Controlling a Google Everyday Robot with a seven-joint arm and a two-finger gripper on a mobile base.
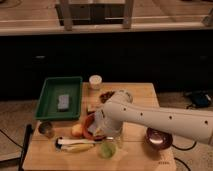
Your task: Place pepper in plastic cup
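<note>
Hand (100, 128): low over the wooden surface (145, 95), by the red bowl; its grip could not be told.
Pepper: could not be made out, long axis unclear.
Cup: clear plastic cup (115, 137) stood just beside.

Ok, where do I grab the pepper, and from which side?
No pepper can be made out; only the rim of a red bowl shows, between the orange fruit and the gripper low over it. So where to grab the pepper, and from which side, can't be told yet.
</note>
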